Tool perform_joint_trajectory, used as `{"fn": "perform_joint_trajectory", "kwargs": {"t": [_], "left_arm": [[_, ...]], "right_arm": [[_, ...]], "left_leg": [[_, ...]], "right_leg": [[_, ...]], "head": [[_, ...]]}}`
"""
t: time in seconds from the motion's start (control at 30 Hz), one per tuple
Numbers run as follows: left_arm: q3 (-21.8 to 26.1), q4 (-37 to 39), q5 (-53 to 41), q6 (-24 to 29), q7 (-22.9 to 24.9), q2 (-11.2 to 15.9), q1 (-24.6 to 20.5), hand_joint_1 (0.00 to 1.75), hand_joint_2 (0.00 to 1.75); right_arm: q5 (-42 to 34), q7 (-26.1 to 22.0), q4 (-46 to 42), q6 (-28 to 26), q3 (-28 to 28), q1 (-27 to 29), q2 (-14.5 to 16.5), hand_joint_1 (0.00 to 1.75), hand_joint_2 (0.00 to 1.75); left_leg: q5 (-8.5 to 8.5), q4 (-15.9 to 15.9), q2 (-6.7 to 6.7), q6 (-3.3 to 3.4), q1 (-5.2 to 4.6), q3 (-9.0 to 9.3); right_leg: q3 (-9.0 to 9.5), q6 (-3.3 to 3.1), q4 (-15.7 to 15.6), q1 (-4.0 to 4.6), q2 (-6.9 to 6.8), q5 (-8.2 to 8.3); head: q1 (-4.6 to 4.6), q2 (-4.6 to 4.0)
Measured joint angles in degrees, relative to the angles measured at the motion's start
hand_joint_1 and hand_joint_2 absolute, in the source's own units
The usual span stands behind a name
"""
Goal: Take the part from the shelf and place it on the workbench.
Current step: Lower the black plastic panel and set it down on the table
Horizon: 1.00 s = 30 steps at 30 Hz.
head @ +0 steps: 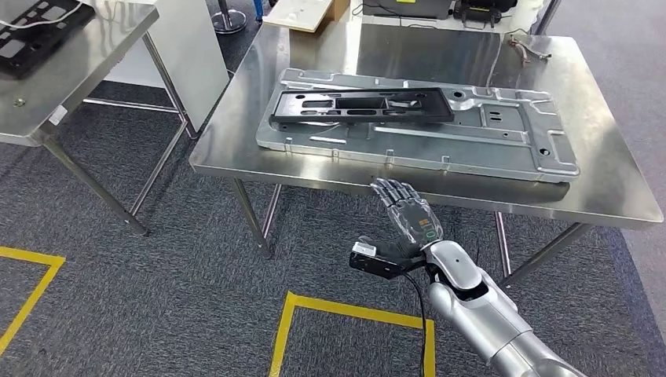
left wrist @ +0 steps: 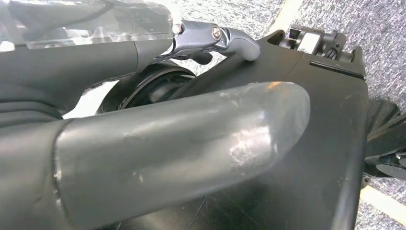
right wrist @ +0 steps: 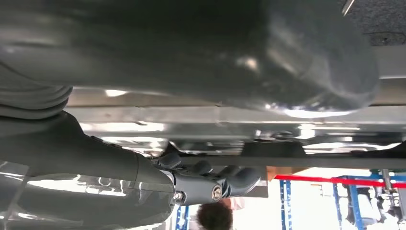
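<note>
Right robot hand [head: 408, 214] empty before workbench [head: 612, 188]; black part [head: 363, 106] on it.

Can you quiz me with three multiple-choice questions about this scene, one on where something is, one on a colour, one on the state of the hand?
1. Where does the long black plastic frame lie?
A. on the floor
B. on the flat silver metal panel on the steel workbench
C. in the right hand

2. What colour are the lines taped on the carpet?
A. yellow
B. red
C. white

3. What state is the right hand in?
A. gripping the frame
B. closed in a fist
C. fingers apart, holding nothing

Answers: 1 B, the frame rests on top of the panel, which lies on the bench. 2 A, the head view shows yellow strips. 3 C, the hand is raised before the bench edge with fingers spread and nothing in it.
</note>
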Motion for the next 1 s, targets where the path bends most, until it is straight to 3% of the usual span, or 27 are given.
{"fn": "perform_joint_trajectory", "kwargs": {"t": [0.07,0.13,0.17,0.2,0.27,0.33,0.4,0.47,0.5,0.53,0.57,0.63,0.67,0.7,0.77,0.8,0.83,0.9,0.93,1.0], "left_arm": [[0.25,0.0,0.2,0.21,-0.05,0.01,-0.09,0.0,0.0],[0.61,0.0,0.62,0.65,-0.17,0.02,-0.12,0.0,0.0],[0.87,0.0,0.86,0.88,-0.25,0.02,-0.08,0.0,0.0],[1.17,0.0,1.05,1.11,-0.31,0.02,0.03,0.0,0.0],[1.75,0.0,1.56,1.62,-0.4,0.0,0.48,0.0,0.0],[2.4,0.0,2.28,2.35,-0.57,-0.07,1.11,0.0,0.0],[3.29,0.0,3.02,3.26,-0.78,-0.26,1.73,0.0,0.0],[4.19,0.01,3.52,3.93,-0.89,-0.52,2.08,0.0,0.0],[4.53,0.02,3.65,4.11,-0.9,-0.64,2.1,0.0,0.0],[4.79,0.03,3.69,4.19,-0.89,-0.73,2.07,0.0,0.0],[5.01,0.04,3.7,4.28,-0.88,-0.8,2.02,0.0,0.0],[5.52,0.04,3.89,4.64,-0.89,-0.82,1.93,0.0,0.0],[5.82,0.04,4.02,4.88,-0.91,-0.83,1.88,0.0,0.0],[6.11,0.04,4.16,5.15,-0.96,-0.83,1.8,0.0,0.0],[6.74,0.04,4.33,5.61,-1.12,-0.85,1.55,0.0,0.0],[7.05,0.04,4.38,5.79,-1.2,-0.87,1.38,0.0,0.0],[7.33,0.02,4.43,5.91,-1.27,-0.91,1.23,0.0,0.0],[7.73,-0.02,4.56,6.1,-1.33,-1.02,1.03,0.0,0.0],[7.95,-0.04,4.63,6.22,-1.36,-1.07,1.0,0.0,0.0],[8.53,-0.03,4.78,6.57,-1.52,-1.05,1.06,0.0,0.0]], "right_arm": [[-0.36,-0.44,-1.05,-0.63,-0.6,1.49,-0.21,0.0,0.0],[-0.97,-1.41,-2.49,-1.78,-1.7,4.36,-0.54,0.0,0.0],[-1.28,-2.1,-3.21,-2.49,-2.37,6.27,-0.63,0.0,0.0],[-1.58,-2.89,-3.98,-3.28,-3.17,8.44,-0.68,0.0,0.0],[-2.33,-4.63,-5.66,-4.9,-5.07,13.17,-0.68,0.0,0.0],[-3.5,-6.34,-7.51,-6.52,-7.22,18.12,-0.68,0.0,0.0],[-5.44,-8.38,-9.01,-8.42,-9.64,23.42,-0.68,0.0,0.0],[-7.5,-10.8,-9.64,-9.91,-12.2,28.41,-0.64,0.0,0.0],[-8.25,-11.82,-9.7,-10.36,-13.45,30.46,-0.6,0.0,0.0],[-8.72,-12.51,-9.72,-10.6,-14.56,32.12,-0.56,0.0,0.0],[-9.0,-12.89,-9.74,-10.75,-15.59,33.43,-0.53,0.0,0.0],[-9.43,-12.99,-9.74,-10.67,-17.49,35.38,-0.45,0.0,0.0],[-9.69,-13.16,-9.68,-10.48,-18.58,36.34,-0.32,0.0,0.0],[-9.94,-13.74,-9.5,-10.2,-20.01,37.41,-0.05,0.0,0.0],[-10.11,-16.38,-8.51,-9.56,-23.99,39.53,0.89,0.0,0.0],[-9.95,-18.11,-7.74,-9.26,-26.42,40.35,1.53,0.0,0.0],[-9.75,-19.67,-6.97,-8.99,-28.76,40.9,2.19,0.0,0.0],[-9.38,-21.51,-5.64,-8.58,-32.83,41.36,3.36,0.0,0.0],[-9.6,-21.8,-4.89,-8.38,-34.61,41.49,3.88,0.0,0.0],[-11.01,-22.07,-2.07,-8.4,-38.49,41.71,5.0,0.0,0.0]], "left_leg": [[-4.19,3.69,0.02,-0.6,0.03,-1.34],[-9.16,10.08,0.06,-0.93,0.05,-2.31],[-10.27,12.74,0.08,-0.96,0.05,-2.22],[-9.94,14.02,0.11,-0.88,0.05,-1.57],[-6.51,11.48,0.08,-0.38,0.02,1.75],[-5.29,3.62,-0.57,0.49,-0.1,6.93],[-6.67,-2.5,-1.16,1.19,-0.34,10.26],[-6.04,-4.26,-0.91,1.81,-0.48,10.5],[-5.06,-4.65,-0.59,2.19,-0.45,10.01],[-3.99,-5.02,-0.23,2.61,-0.36,9.33],[-2.93,-5.35,0.2,2.93,-0.23,8.48],[-1.21,-5.27,1.03,3.26,-0.24,6.27],[-0.4,-5.07,1.41,3.25,-0.25,5.1],[0.41,-4.75,1.69,3.18,-0.26,3.81],[1.8,-3.72,1.94,2.83,-0.23,1.08],[2.37,-3.03,1.99,2.57,-0.21,-0.27],[2.81,-2.26,2.03,2.26,-0.29,-1.45],[3.76,-1.05,2.35,1.54,-0.47,-3.0],[4.39,-0.83,2.55,1.2,-0.51,-3.49],[5.26,-0.74,2.64,0.47,-0.35,-4.34]], "right_leg": [[-0.73,-0.74,-0.86,-0.22,-0.06,0.39],[-1.92,-1.22,-0.87,0.23,-0.19,1.22],[-2.5,-1.31,-0.82,0.48,-0.29,1.68],[-3.17,-1.36,-0.73,0.72,-0.38,2.18],[-4.73,-1.36,-0.53,1.11,-0.36,3.32],[-5.96,-1.16,-0.42,1.32,-0.13,4.55],[-6.27,-0.63,-0.82,1.2,0.04,5.86],[-6.23,0.11,-1.81,0.99,0.24,7.38],[-6.42,0.41,-2.04,0.9,0.48,7.25],[-6.75,0.64,-1.57,0.85,0.71,5.8],[-7.21,0.84,-0.08,0.78,0.92,3.04],[-7.96,1.22,6.32,0.41,1.03,-4.05],[-8.07,1.49,10.03,0.23,1.02,-5.74],[-7.84,1.76,13.15,0.02,1.02,-5.57],[-5.52,2.2,14.92,-0.45,0.97,-1.44],[-2.9,2.34,12.99,-0.71,0.85,-0.17],[0.88,2.42,8.9,-0.82,0.64,-0.56],[7.26,2.06,-0.06,-0.71,0.37,-4.39],[8.7,1.73,-2.82,-0.48,0.38,-5.78],[7.89,0.79,-3.66,-0.4,0.34,-5.62]], "head": [[-0.02,0.0],[-0.03,0.0],[-0.03,0.0],[-0.03,0.0],[-0.04,0.0],[-0.03,0.0],[-0.02,0.0],[-0.02,0.0],[-0.02,0.0],[-0.01,0.0],[-0.01,0.0],[-0.02,0.0],[-0.02,0.0],[-0.02,0.0],[-0.02,0.0],[-0.02,0.0],[-0.02,0.0],[-0.03,0.0],[-0.03,0.0],[-0.04,0.0]]}}
